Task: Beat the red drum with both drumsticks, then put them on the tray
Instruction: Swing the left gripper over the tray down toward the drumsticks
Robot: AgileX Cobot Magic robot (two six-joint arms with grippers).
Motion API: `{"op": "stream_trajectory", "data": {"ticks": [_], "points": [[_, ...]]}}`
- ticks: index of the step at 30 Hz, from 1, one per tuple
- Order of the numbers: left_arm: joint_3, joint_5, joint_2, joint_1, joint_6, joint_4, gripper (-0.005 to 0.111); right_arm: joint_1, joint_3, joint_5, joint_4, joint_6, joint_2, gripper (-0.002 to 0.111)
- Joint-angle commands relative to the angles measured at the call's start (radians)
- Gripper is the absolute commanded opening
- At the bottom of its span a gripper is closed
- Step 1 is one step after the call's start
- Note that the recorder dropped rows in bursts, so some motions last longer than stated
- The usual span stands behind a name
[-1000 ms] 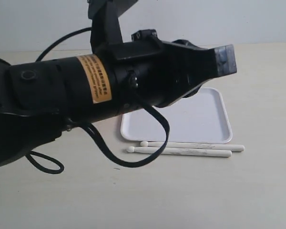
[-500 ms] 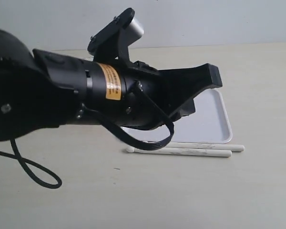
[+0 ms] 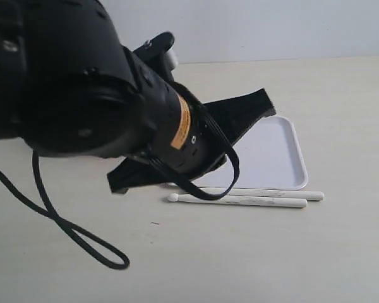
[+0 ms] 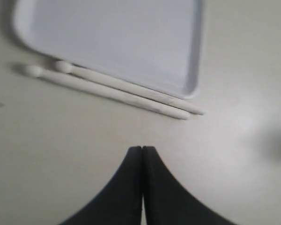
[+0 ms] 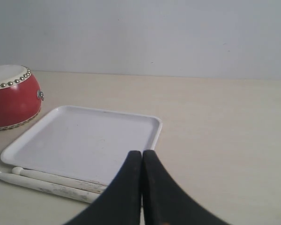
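Drumsticks (image 3: 240, 200) lie side by side on the table, just beside the tray (image 3: 275, 158); the red drum (image 5: 11, 96) stands off the tray's far corner. Left gripper (image 4: 142, 151) and right gripper (image 5: 141, 153) are both closed and hold nothing. Each should open, straddle one stick mid-length, then close squarely.

We see the left end effector (image 4: 142, 149) with its black jaws pressed together, gripping nothing, over the pale desk (image 4: 56, 150). Beyond it the two drumsticks (image 4: 113, 90) lie side by side on the desk, just beside one edge of the white tray (image 4: 107, 37).
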Motion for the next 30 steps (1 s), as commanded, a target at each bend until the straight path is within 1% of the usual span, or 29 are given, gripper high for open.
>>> {"op": "stream_trajectory", "data": {"ticks": [1, 6, 9, 10, 12, 15, 19, 20, 22, 23, 25, 27, 28, 30], "points": [[-0.013, 0.204, 0.056, -0.033, -0.348, 0.068, 0.000, -0.005, 0.004, -0.009, 0.002, -0.003, -0.007, 0.000], [-0.016, 0.202, 0.085, -0.033, -0.363, 0.054, 0.000, -0.005, 0.004, -0.009, 0.002, -0.003, -0.007, 0.000], [-0.025, 0.202, 0.087, -0.033, -0.363, -0.017, 0.000, -0.005, 0.004, -0.009, 0.002, -0.003, -0.007, 0.000], [-0.031, 0.209, 0.087, -0.033, -0.342, -0.047, 0.000, -0.005, 0.004, -0.009, 0.002, -0.003, -0.007, 0.000], [-0.047, 0.225, 0.087, -0.033, -0.310, -0.056, 0.000, -0.005, 0.004, -0.009, 0.002, -0.003, -0.007, 0.000], [-0.074, 0.249, 0.093, -0.033, -0.310, -0.056, 0.000, -0.005, 0.004, -0.009, 0.002, -0.003, -0.007, 0.000], [-0.119, 0.328, 0.114, -0.033, -0.284, -0.056, 0.000, -0.005, 0.004, -0.009, 0.002, -0.003, -0.007, 0.000], [-0.123, 0.327, 0.116, -0.033, -0.312, -0.056, 0.000, -0.005, 0.004, -0.009, 0.002, -0.003, -0.007, 0.000], [-0.121, 0.251, 0.121, -0.029, -0.470, -0.069, 0.000, -0.005, 0.004, -0.009, 0.002, -0.003, -0.007, 0.000], [-0.121, 0.192, 0.123, -0.029, -0.467, -0.092, 0.000, -0.005, 0.004, -0.009, 0.002, -0.003, -0.007, 0.000], [-0.121, 0.001, 0.137, -0.020, -0.467, -0.160, 0.000, -0.005, 0.004, -0.009, 0.002, -0.003, -0.007, 0.000], [-0.121, -0.140, 0.153, -0.007, -0.467, -0.233, 0.000, -0.005, 0.004, -0.009, 0.002, -0.003, -0.007, 0.000], [-0.121, -0.183, 0.164, 0.000, -0.467, -0.277, 0.000, -0.005, 0.004, -0.009, 0.002, -0.003, -0.007, 0.000], [-0.121, -0.203, 0.186, 0.011, -0.467, -0.374, 0.000, -0.005, 0.004, -0.009, 0.002, -0.003, -0.007, 0.000]]}}
